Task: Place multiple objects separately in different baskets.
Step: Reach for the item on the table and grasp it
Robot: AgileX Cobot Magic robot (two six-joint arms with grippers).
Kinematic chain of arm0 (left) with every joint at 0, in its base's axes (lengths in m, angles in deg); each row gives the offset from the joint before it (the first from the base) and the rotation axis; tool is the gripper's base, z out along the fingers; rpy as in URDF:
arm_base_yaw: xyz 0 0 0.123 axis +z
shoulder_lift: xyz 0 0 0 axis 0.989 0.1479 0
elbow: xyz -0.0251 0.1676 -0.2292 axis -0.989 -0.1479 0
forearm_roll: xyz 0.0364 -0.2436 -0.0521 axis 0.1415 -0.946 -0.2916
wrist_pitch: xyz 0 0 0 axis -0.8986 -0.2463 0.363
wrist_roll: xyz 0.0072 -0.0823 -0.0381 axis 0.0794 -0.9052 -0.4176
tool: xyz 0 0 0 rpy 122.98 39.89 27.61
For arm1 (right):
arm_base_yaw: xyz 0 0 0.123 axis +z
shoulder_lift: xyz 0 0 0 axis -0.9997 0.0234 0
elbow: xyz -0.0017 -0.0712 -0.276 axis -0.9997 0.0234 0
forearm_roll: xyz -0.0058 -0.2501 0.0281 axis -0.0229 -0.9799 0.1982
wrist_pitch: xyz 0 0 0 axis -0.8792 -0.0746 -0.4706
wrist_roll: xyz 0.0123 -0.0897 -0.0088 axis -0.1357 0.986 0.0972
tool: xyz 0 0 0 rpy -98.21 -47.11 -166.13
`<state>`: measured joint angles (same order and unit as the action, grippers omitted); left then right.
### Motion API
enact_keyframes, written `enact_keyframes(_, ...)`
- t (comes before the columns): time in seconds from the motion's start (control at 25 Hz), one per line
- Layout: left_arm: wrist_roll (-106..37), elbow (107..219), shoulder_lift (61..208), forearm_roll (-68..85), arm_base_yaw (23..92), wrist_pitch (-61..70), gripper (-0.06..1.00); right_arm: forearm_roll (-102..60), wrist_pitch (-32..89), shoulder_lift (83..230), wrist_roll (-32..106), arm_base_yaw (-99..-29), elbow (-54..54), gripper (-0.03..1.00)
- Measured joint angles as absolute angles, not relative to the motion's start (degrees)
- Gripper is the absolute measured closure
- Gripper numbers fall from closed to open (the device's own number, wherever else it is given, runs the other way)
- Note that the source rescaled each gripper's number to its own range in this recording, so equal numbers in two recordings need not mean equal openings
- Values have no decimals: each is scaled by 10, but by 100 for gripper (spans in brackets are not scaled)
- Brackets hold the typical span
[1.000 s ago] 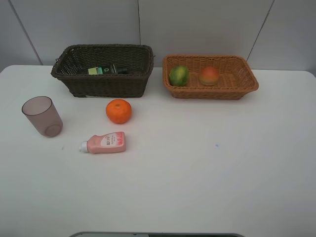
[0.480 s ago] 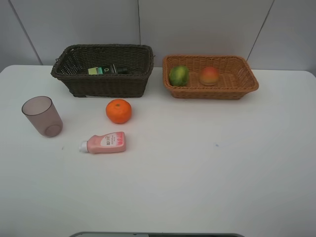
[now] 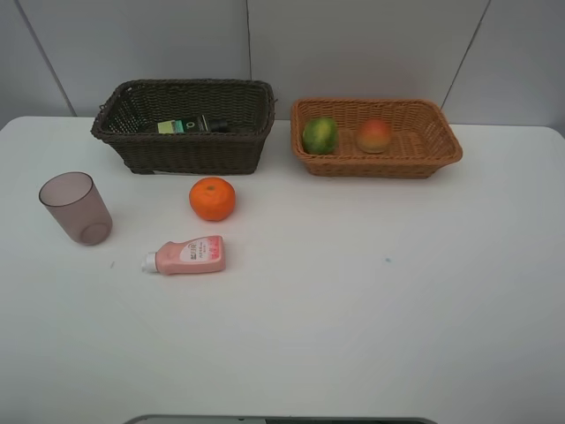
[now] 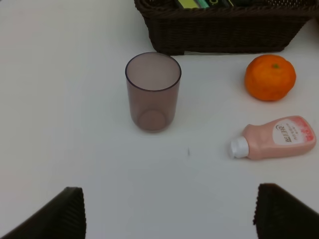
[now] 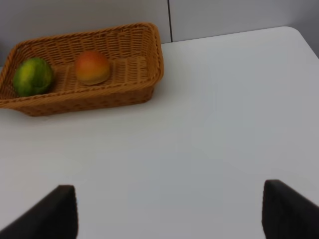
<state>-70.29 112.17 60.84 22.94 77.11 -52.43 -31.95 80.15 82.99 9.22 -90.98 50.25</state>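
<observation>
three things lay loose on the white table (image 3: 371, 300): the orange (image 3: 212, 199) at 6 o'clock of the dark brown basket (image 3: 181, 152), the pink bottle (image 3: 187, 255) on its side at 7 o'clock of the orange, and the mauve cup (image 3: 75, 208) upright at its 9 o'clock. the pump bottle (image 3: 190, 125) lay inside the dark brown basket. the green fruit (image 3: 320, 135) and the peach (image 3: 374, 135) sat in the tan basket (image 3: 380, 165), at 3 o'clock of the dark one. the left gripper (image 4: 169, 214) and the right gripper (image 5: 169, 211) were spread wide, gripping nothing.

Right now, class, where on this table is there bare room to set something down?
The table is bare in front of the tan basket and right of the pink bottle. The basket's right end, beside the peach, is free too. Crowded: between cup, orange, bottle and dark basket.
</observation>
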Motion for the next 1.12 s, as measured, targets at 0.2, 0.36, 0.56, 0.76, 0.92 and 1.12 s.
enact_keyframes(0.2,-703,1122,608,229,771,-524,13,-320,801,830,92,-910,502,49)
enact_keyframes(0.36,-703,1122,608,229,771,-524,13,-320,801,830,92,-910,502,49)
enact_keyframes(0.56,-703,1122,608,229,771,-524,13,-320,801,830,92,-910,502,49)
enact_keyframes(0.76,-703,1122,608,229,771,-524,13,-320,801,830,92,-910,502,49)
enact_keyframes(0.92,-703,1122,608,229,771,-524,13,-320,801,830,92,-910,502,49)
enact_keyframes(1.12,-703,1122,608,229,771,-524,13,-320,801,830,92,-910,502,49)
